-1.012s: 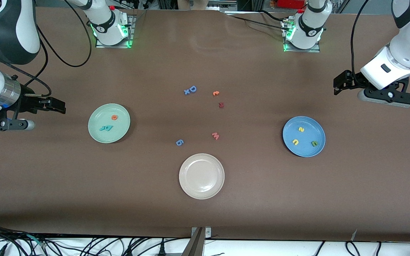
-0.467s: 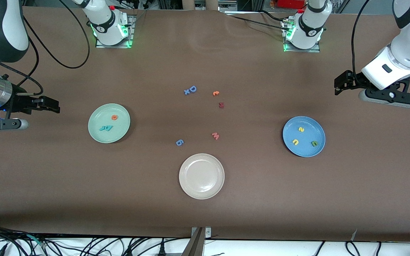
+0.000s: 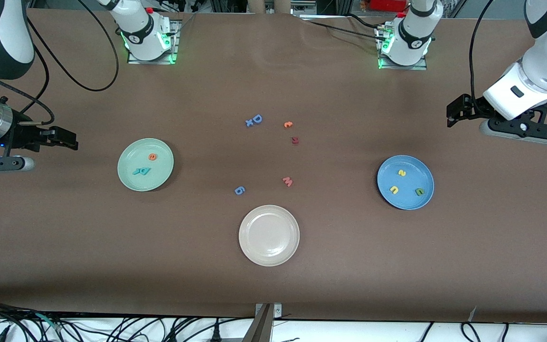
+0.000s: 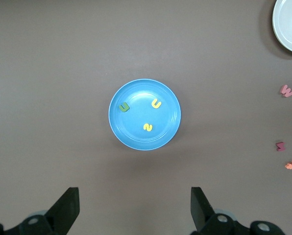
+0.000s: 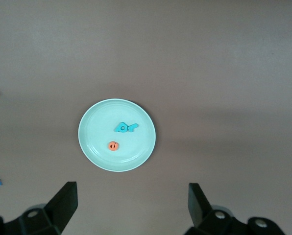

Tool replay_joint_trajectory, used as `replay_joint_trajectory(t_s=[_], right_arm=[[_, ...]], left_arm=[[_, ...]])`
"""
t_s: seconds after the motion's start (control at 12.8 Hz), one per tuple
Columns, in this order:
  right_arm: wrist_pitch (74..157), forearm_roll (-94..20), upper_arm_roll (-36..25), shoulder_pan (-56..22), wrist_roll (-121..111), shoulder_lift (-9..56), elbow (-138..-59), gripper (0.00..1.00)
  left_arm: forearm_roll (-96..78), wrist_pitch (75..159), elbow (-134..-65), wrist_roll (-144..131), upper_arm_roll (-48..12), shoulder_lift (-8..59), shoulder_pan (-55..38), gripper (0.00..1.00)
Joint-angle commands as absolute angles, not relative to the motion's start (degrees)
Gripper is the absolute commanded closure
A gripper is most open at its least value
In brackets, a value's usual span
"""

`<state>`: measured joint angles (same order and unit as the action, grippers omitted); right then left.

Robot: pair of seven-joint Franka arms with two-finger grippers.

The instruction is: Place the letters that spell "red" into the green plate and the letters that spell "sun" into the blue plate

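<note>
With both words sorted into the green plate (image 3: pixel 126 176) and blue plate (image 3: pixel 424 167), only a needless return by the spread, empty left gripper (image 4: pixel 132 208) or right gripper (image 5: pixel 130 205) could knock letters out.

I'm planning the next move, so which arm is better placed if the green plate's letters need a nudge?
Right. Its open pincer hangs over the table beside the green plate; the left pincer waits open near the blue plate.

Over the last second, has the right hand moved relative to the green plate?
Yes. The right hand has drawn away from the green plate, toward the right arm's end of the table and slightly toward the bases; it is open.
</note>
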<state>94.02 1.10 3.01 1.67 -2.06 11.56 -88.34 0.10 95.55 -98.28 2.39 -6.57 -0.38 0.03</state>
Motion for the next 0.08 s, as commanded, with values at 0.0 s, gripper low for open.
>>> replay_joint_trajectory(t_s=[0.0], right_arm=[[92.99,1.5,4.39,2.9,-1.67,10.81,-88.07,0.0]], left_arm=[[-0.7,94.75,-97.47,3.25,-6.59,-0.7,0.35,0.0]])
